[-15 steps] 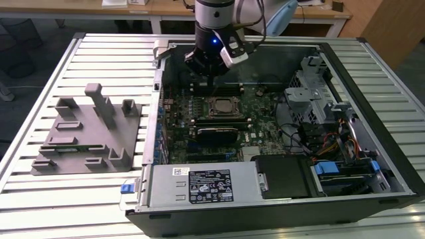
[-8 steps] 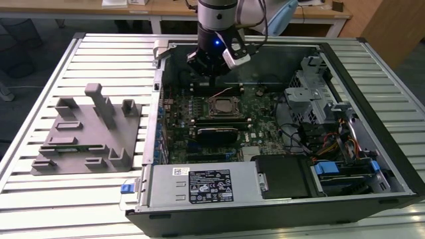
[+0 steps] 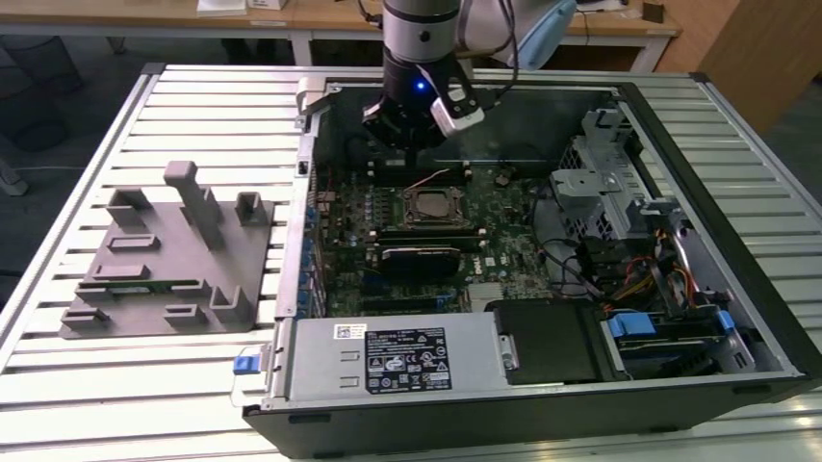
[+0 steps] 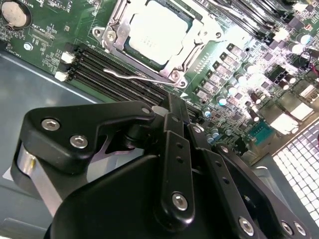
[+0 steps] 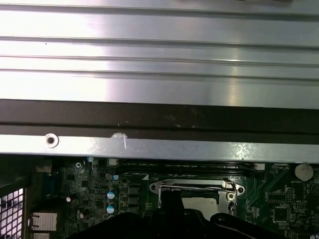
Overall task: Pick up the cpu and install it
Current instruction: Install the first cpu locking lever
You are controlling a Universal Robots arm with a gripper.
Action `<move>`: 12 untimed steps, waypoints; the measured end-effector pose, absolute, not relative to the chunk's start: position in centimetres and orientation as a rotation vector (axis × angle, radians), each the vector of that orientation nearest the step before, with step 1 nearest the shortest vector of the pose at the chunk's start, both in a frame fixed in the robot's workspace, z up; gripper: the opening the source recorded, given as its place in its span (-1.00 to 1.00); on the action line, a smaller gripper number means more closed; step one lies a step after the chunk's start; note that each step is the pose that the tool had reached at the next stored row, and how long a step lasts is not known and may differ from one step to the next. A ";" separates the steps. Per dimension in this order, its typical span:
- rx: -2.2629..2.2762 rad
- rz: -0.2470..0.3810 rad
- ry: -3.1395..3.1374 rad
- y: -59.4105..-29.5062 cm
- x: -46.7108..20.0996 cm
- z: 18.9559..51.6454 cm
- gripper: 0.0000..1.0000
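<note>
The cpu [image 4: 157, 31], square, is seated flat in the socket [image 4: 117, 42], top upward; the gripper [image 4: 172, 112] is seen closed, empty.

The exterior view looks down from high in front over the open computer case [image 3: 540, 241] on the slatted table [image 3: 77, 385]. The second wrist view peers close past the black gripper [image 4: 172, 124] onto the motherboard. The first wrist view faces the case wall [image 5: 159, 119]. All three share the socket [image 3: 433, 205].
</note>
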State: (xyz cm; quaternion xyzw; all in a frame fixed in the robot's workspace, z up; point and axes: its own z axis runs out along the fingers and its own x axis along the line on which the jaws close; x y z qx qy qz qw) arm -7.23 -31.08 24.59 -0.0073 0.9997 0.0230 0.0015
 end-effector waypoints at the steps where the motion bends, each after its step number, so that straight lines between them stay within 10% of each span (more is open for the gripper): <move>1: -0.023 0.072 3.138 -31.1 -7.2 24.6 -0.79; 12: -0.023 0.073 3.137 -31.1 -6.8 24.5 -0.79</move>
